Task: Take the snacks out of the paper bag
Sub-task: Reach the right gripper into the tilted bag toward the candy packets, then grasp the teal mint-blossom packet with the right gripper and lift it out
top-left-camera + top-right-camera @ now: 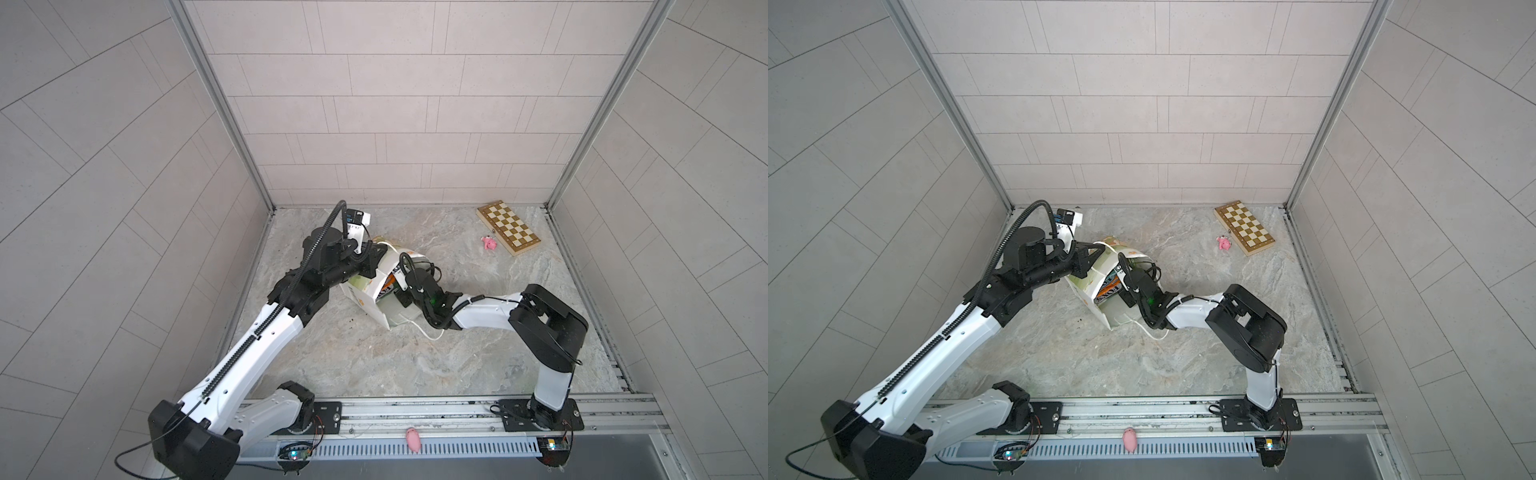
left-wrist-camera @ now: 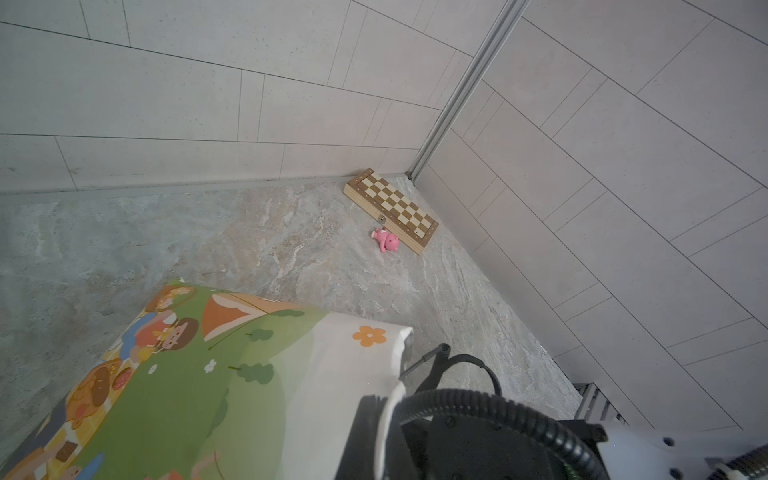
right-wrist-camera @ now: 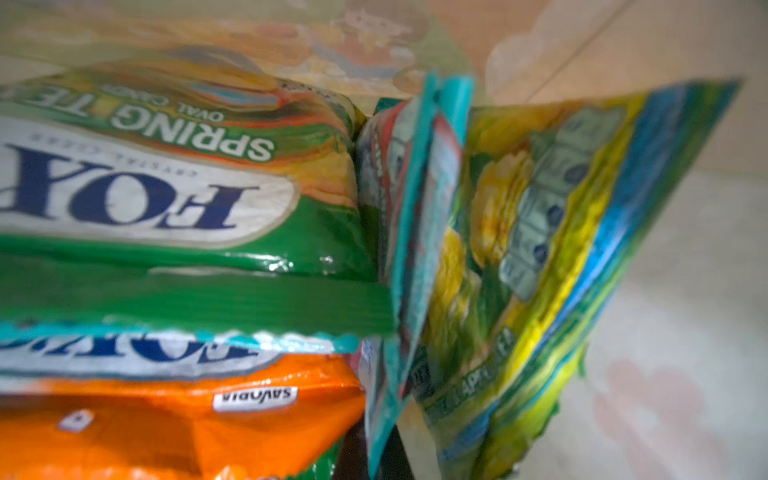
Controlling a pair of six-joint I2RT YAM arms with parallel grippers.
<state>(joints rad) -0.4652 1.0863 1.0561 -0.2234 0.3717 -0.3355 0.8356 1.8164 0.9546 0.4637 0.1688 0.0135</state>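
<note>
In both top views the paper bag [image 1: 365, 307] lies on its side on the marble table [image 1: 374, 365], left of the middle, with its mouth turned toward the right arm. The left gripper [image 1: 371, 261] is clamped shut on the bag's far rim. The right gripper [image 1: 397, 296] reaches into the mouth with its jaws closed, and the paper hides its fingers. A white cord handle [image 1: 432, 338] trails onto the table beside the mouth.

Walls close the table at the back and on both sides, and a metal rail [image 1: 415, 409] closes the front. Bare marble runs from the bag to the rail and across to the right wall. A chessboard [image 1: 508, 227] sits in the far right corner with a pink toy [image 1: 489, 243] just beside it. A second pink toy [image 1: 412, 439] lies at the front rail. In a top view, "FOX'S" reads on an orange packet [image 1: 1108, 291] in the mouth.

The left wrist view shows only the bag's outside [image 2: 199, 374]: a green cartoon print and an orange flower [image 2: 369, 336].

The right wrist view alone looks inside, at the snacks [image 3: 291, 249]. A green packet [image 3: 178, 199] reads "FOX", "SPRING" and "OVAL". The orange packet touching it carries "savoria". A teal packet [image 3: 415, 216] stands on edge against a leaning yellow-green packet [image 3: 561, 249]. Whether the closed jaws pinch a packet cannot be told.
</note>
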